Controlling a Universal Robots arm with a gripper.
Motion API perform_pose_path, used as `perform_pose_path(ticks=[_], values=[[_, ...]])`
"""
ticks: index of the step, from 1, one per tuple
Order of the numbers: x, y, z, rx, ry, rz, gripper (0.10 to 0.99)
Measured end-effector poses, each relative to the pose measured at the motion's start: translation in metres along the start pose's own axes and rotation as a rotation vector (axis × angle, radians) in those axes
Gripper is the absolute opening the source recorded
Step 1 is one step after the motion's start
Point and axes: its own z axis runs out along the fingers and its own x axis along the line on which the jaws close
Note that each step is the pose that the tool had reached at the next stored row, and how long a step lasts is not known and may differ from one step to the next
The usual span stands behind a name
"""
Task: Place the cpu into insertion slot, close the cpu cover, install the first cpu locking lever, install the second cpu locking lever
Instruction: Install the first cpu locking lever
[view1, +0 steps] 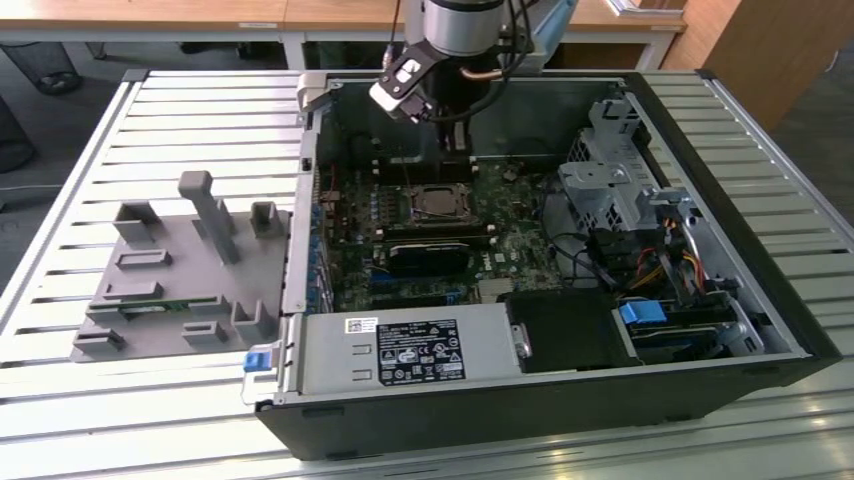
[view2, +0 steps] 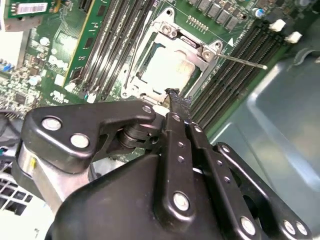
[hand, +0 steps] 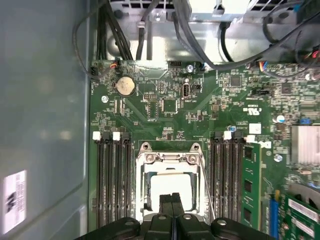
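Exterior view, setting: An open computer case (view1: 534, 400) lies on a slatted metal desk (view1: 160, 110). Wooden tables (view1: 160, 15) stand behind it, in what looks like a workshop.
Exterior view, tray: A grey parts tray (view1: 160, 290) sits on the desk at the exterior view's left, just beside the case.
Exterior view, arm: The arm reaches down into the case. Its tool (view1: 458, 172) is just above the slot (view1: 412, 205), likely lined up to work on it.
Exterior view, cpu: The cpu (view1: 438, 204) lies in the slot.
Second wrist view, tool: The tool (view2: 175, 96) has its fingers pressed together with nothing between them. Its tip hovers near the slot's edge.
Second wrist view, cpu: The pale cpu (view2: 167, 67) sits flat in the slot. The cover (view2: 197, 50) frames it and appears to lie down over it.
Second wrist view, lever: A thin wire lever (view2: 245, 61) juts out over the memory slots (view2: 230, 80) and seems unlatched.
First wrist view, tool: The closed tool (hand: 172, 200) points at the cpu (hand: 167, 185), which shows through the cover (hand: 170, 157).
First wrist view, surface: The green board (hand: 165, 105) carries the slot. Black cables (hand: 200, 25) run beyond it.
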Motion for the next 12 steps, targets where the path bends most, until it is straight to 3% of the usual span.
perform_pose_path(ticks=[4, 7, 12], values=[[0.0000, 0.0002, -0.0106, 0.000, 0.0001, 0.000, 0.106], [0.0001, 0.0002, -0.0110, 0.000, 0.0006, -0.017, 0.106], [0.0000, 0.0002, -0.0110, 0.000, 0.0020, -0.106, 0.106]])
